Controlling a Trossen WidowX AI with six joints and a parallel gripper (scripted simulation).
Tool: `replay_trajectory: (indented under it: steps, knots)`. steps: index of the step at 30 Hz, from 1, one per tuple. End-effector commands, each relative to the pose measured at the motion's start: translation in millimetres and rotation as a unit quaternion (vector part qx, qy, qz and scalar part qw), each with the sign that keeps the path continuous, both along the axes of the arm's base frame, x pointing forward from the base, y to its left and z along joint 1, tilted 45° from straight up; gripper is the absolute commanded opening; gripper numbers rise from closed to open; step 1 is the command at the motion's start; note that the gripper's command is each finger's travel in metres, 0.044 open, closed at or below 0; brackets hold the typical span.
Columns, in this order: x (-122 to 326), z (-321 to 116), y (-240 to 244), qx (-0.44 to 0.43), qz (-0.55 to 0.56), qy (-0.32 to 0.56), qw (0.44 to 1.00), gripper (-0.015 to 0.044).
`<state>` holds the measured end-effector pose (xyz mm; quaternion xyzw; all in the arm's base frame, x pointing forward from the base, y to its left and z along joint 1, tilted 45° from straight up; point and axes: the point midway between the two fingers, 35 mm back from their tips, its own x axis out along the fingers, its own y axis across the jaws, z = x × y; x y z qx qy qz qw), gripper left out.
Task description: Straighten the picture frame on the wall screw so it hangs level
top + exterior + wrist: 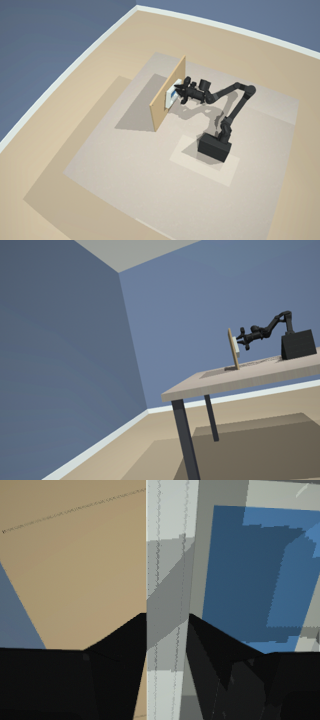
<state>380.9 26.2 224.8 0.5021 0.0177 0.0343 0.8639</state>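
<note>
The white picture frame (pixel 168 99) (pixel 236 349) (pixel 170 575) is against the front of the upright wooden board (pixel 155 113) (pixel 75 580). Its blue picture (pixel 173 93) (pixel 240 575) shows inside the border. My gripper (pixel 176 88) (pixel 237 341) (pixel 165 621) is shut on one border bar of the frame, with one black finger outside the bar and the other on its picture side. In the wrist view the bar runs nearly straight up and down between the fingers. The screw and the back of the frame are hidden. I cannot tell how level the frame is.
The board stands on the table (pixel 116 160) (pixel 180 391) and reaches past the frame on both sides. The arm's black base block (pixel 214 149) (pixel 298 345) stands on the table in front of the board. Shadows of the arm and board fall on the table.
</note>
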Motion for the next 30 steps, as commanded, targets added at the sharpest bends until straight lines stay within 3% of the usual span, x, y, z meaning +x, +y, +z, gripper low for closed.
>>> replay_trajectory:
  steps: [1, 30]
  knots:
    - [-0.2, 1.8, 3.9, -0.002, 0.005, -0.005, 1.000, 0.0000]
    - [-0.5, -0.4, 7.4, -0.002, 0.005, -0.005, 1.000, 0.0000]
